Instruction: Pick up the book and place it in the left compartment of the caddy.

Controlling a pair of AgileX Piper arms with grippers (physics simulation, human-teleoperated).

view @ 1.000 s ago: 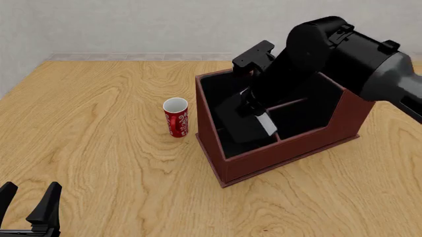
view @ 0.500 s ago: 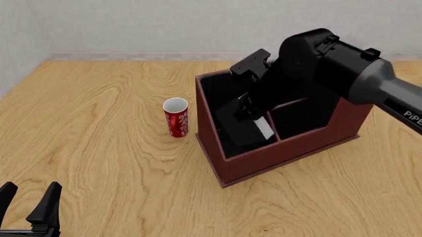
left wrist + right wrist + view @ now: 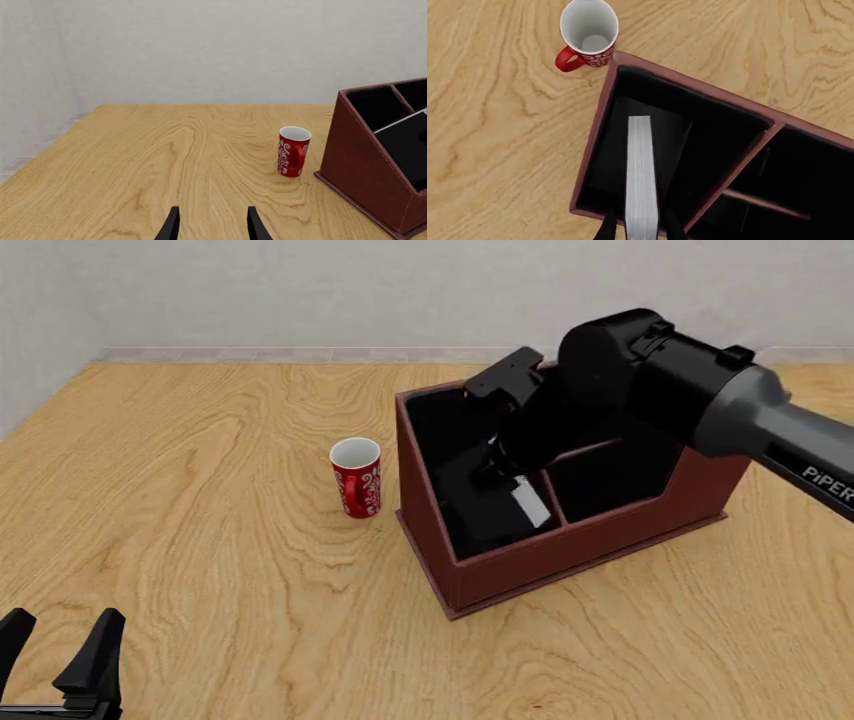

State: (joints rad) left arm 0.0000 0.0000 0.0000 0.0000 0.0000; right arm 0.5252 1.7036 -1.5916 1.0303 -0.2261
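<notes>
The right gripper point(image 3: 635, 231) is clamped on the book point(image 3: 640, 175), its two dark fingers pinching either side of the white page edge at the near end, and from the wrist camera that pale strip runs straight down into the left compartment point(image 3: 707, 137). So the book is inside the caddy's point(image 3: 561, 560) big slot, standing on edge and tilted, with its black cover leaning toward the outer wall. Whether its lower end has touched the black floor, I cannot tell from here.

From the front, the bulky right arm hangs over the caddy and hides most of the grip; a corner of white pages shows just under the wrist, close to the long divider that splits the big slot from the two smaller slots.

This looks like the placing step, nearly done. The next move, I'd say, calls for easing the book down until it rests, spreading the fingers, and lifting straight up so they don't drag it back out or catch the thin dividers.

Outside, the red-and-white cup point(image 3: 356, 478) stands upright on the wooden table point(image 3: 200, 490), near the caddy's left wall but apart from it.

Far off, the left gripper point(image 3: 60, 665) sits low near the table's front edge, fingers parted, holding nothing.
</notes>
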